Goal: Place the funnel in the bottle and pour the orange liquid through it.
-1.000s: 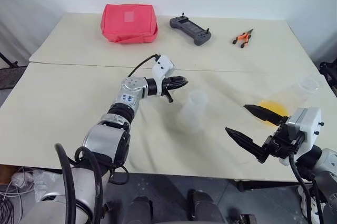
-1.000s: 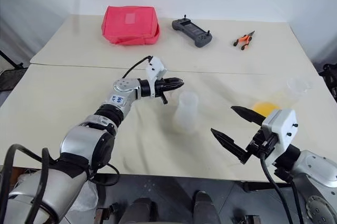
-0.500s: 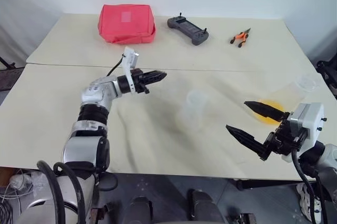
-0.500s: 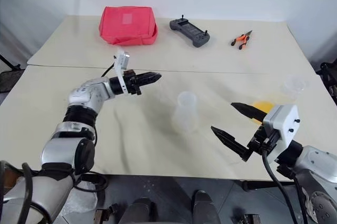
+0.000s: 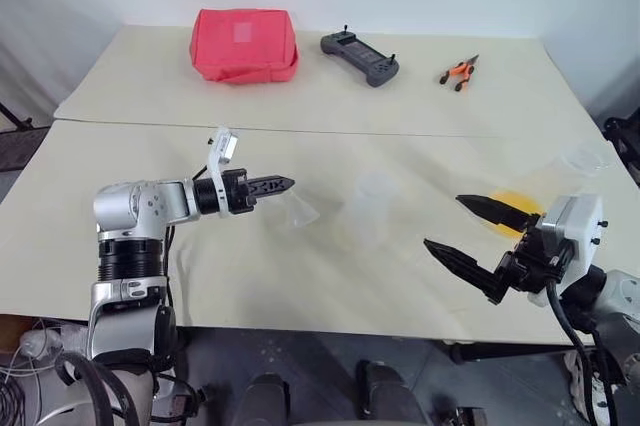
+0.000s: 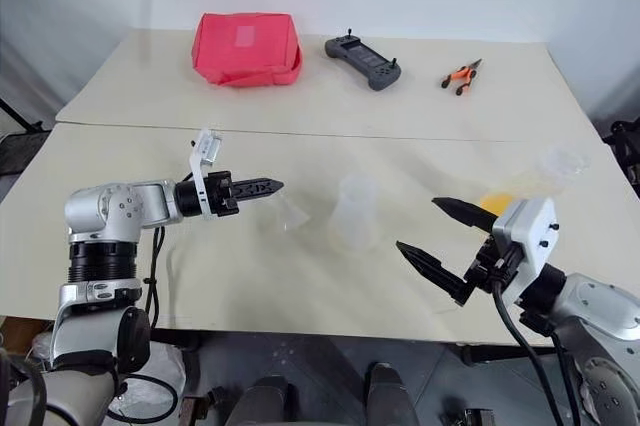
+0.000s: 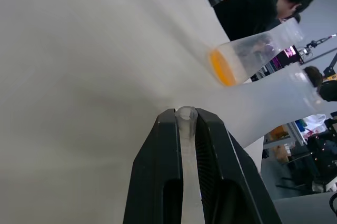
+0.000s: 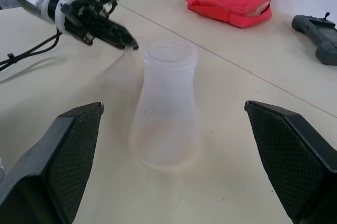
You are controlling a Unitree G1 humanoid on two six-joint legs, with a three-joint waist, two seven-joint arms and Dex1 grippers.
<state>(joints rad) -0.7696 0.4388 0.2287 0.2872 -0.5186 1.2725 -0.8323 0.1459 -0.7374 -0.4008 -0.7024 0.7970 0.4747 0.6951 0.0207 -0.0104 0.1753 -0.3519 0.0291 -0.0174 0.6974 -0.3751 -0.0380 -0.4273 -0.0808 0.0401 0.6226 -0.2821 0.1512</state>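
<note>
Clear plastic marks the scene from the head camera: the left gripper (image 5: 285, 184) is clamped on the stem of the funnel (image 5: 298, 212), whose wide rim hangs just off its tips, above the table (image 5: 300, 276) and left of the bottle (image 5: 368, 209), which stands upright at mid-table. The right gripper (image 5: 478, 238) hovers at the near right edge, its 2 fingers spread wide on nothing. Beyond it the orange liquid (image 5: 520, 205) sits in a clear cup (image 5: 560, 174). A red pouch (image 5: 244, 43), a controller (image 5: 361, 56) and pliers (image 5: 460, 71) lie at the far side.

From the left wrist, both fingers pinch the funnel stem, with bottle and liquid beyond; a person (image 7: 253, 8) sits behind.

From the right wrist, the bottle stands between the parted fingers, apart from both.
</note>
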